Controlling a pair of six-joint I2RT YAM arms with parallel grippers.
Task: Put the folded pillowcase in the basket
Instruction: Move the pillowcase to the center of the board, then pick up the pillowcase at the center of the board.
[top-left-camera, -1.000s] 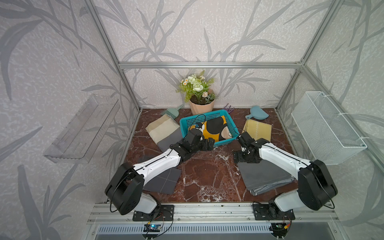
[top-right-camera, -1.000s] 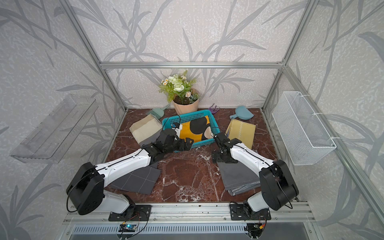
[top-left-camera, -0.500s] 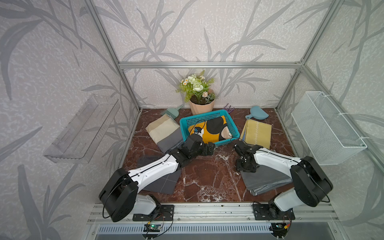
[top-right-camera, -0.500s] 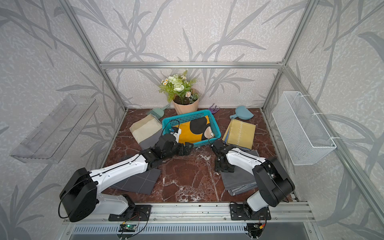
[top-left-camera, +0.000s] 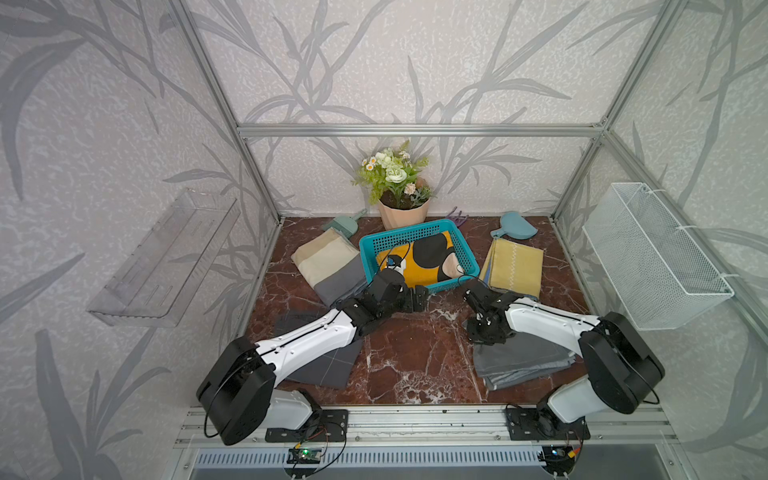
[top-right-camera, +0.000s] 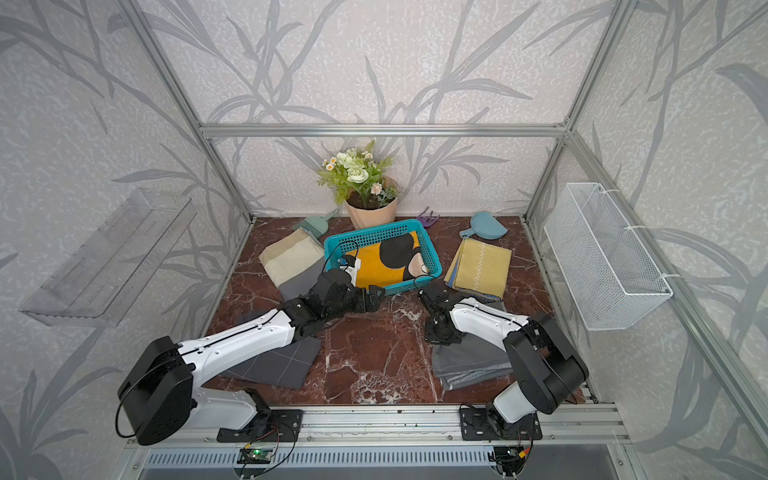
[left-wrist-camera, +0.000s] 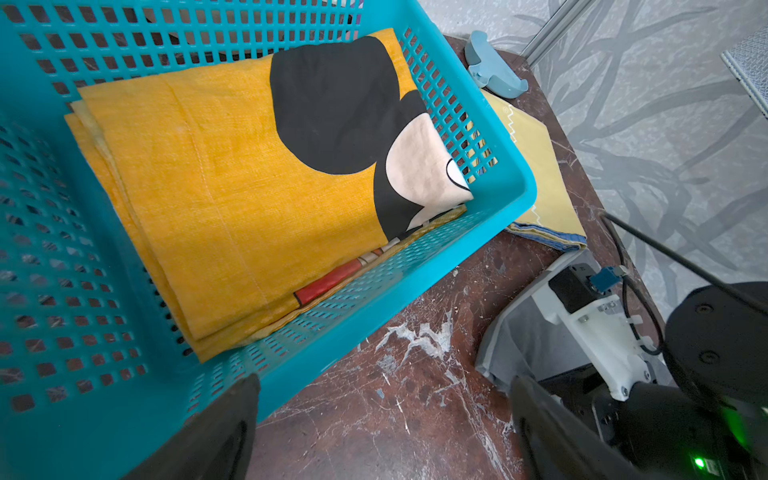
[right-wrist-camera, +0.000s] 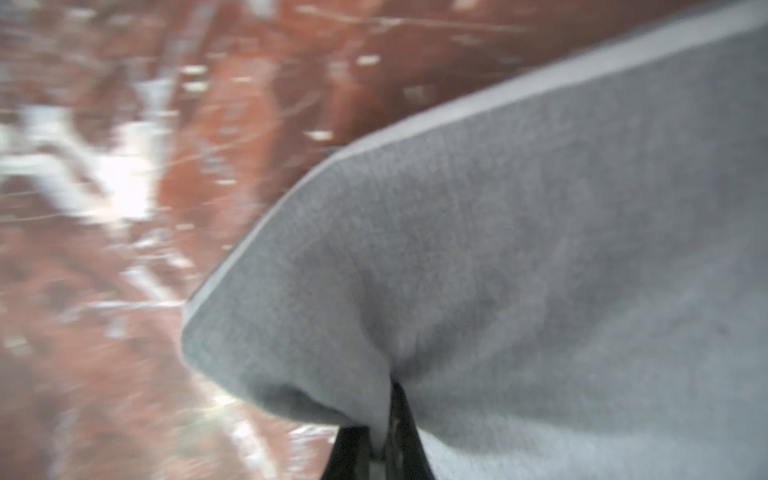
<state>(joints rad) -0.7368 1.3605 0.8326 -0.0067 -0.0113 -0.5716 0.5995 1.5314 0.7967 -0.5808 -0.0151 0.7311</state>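
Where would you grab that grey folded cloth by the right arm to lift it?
Grip the grey folded pillowcase at its corner nearest the basket, coming down from the side toward the table's middle. It lies flat in stacked layers, so only an edge can be pinched, and that corner is free. The right gripper is shut on it there.

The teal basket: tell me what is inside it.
A folded mustard pillowcase with black and cream shapes lies flat in the basket; nothing else shows. It covers most of the floor, so anything beneath is hidden.
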